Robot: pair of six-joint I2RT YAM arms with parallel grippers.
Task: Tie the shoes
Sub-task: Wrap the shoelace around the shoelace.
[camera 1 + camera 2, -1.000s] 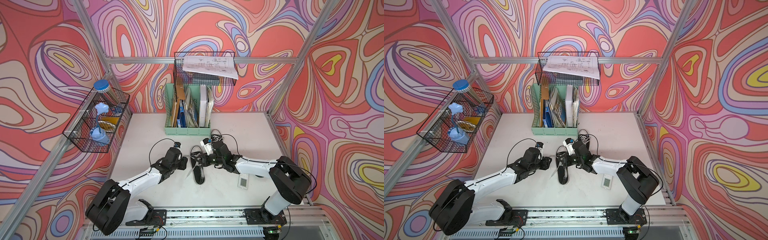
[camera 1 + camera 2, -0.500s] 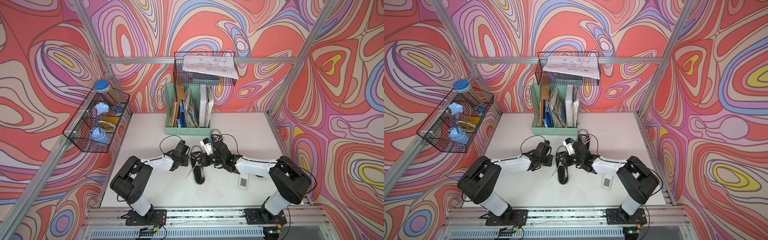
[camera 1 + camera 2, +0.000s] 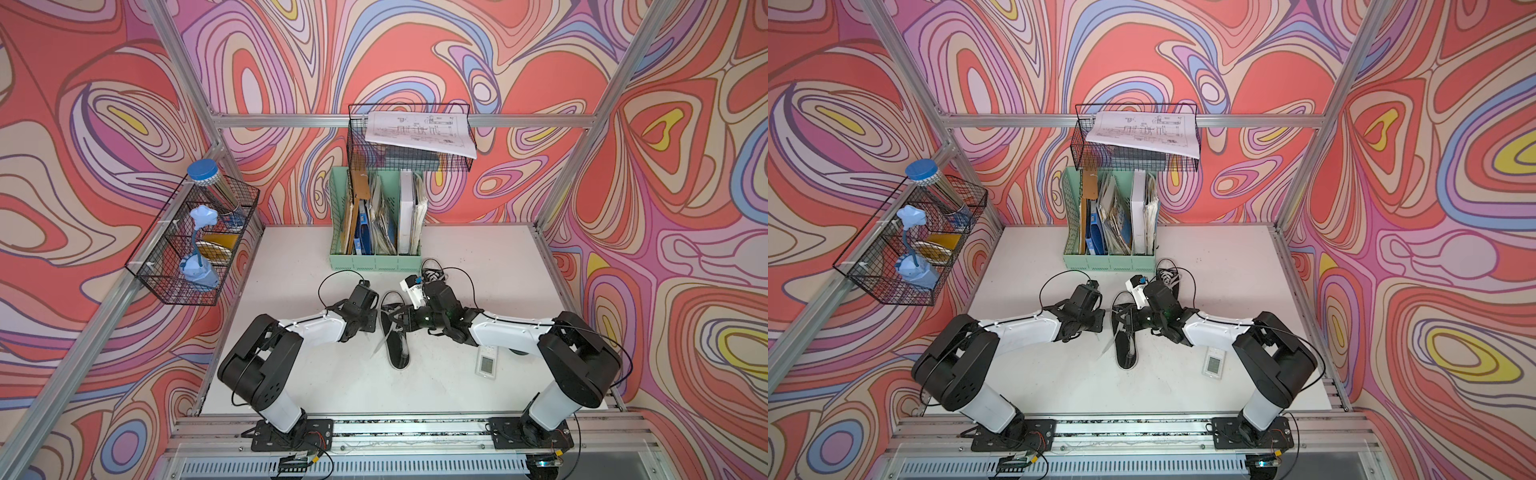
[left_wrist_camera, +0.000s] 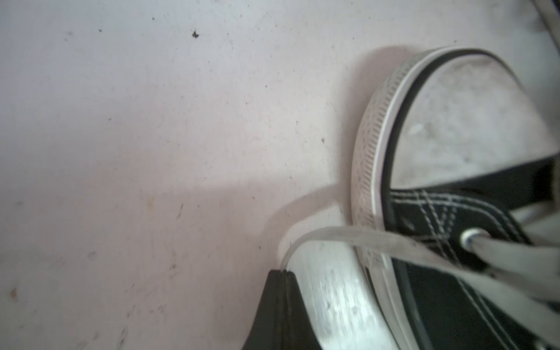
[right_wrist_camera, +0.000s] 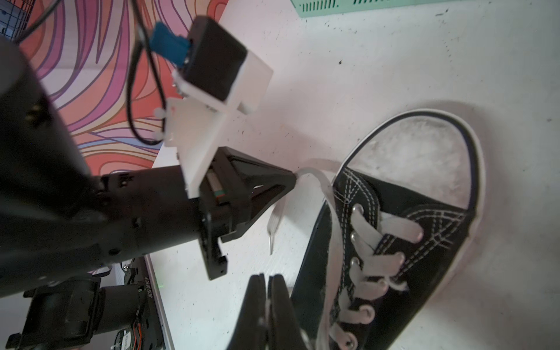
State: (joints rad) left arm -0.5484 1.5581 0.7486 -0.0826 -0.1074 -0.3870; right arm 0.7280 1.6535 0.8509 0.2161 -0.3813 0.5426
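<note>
On the table [image 3: 457,395], your nearer shoe [image 3: 399,353] lies between both arms, heel towards the robot's base. Your left jaws are clenched on its lace [image 4: 348,235] beside the sole. Your right jaws are pressed together; whether they pinch anything, I cannot tell. The other shoe [image 3: 432,272] sits farther back, near the green file rack [image 3: 374,262].

You are looking into a booth whose walls [image 3: 415,50] are swirling with red, pink, purple and yellow loops, with bare metal posts [image 3: 183,62] framing the corners under soft, even light. A white, speckled table [image 3: 299,257] is filling the floor of the booth, and a green file holder [image 3: 374,262] stuffed with folders is standing at its back edge beneath a hanging wire basket [image 3: 357,141] that is carrying a printed sheet [image 3: 419,133]. Another wire basket [image 3: 166,286] is hanging from the frame at the side, holding a blue-lidded jar [image 3: 202,171].
</note>
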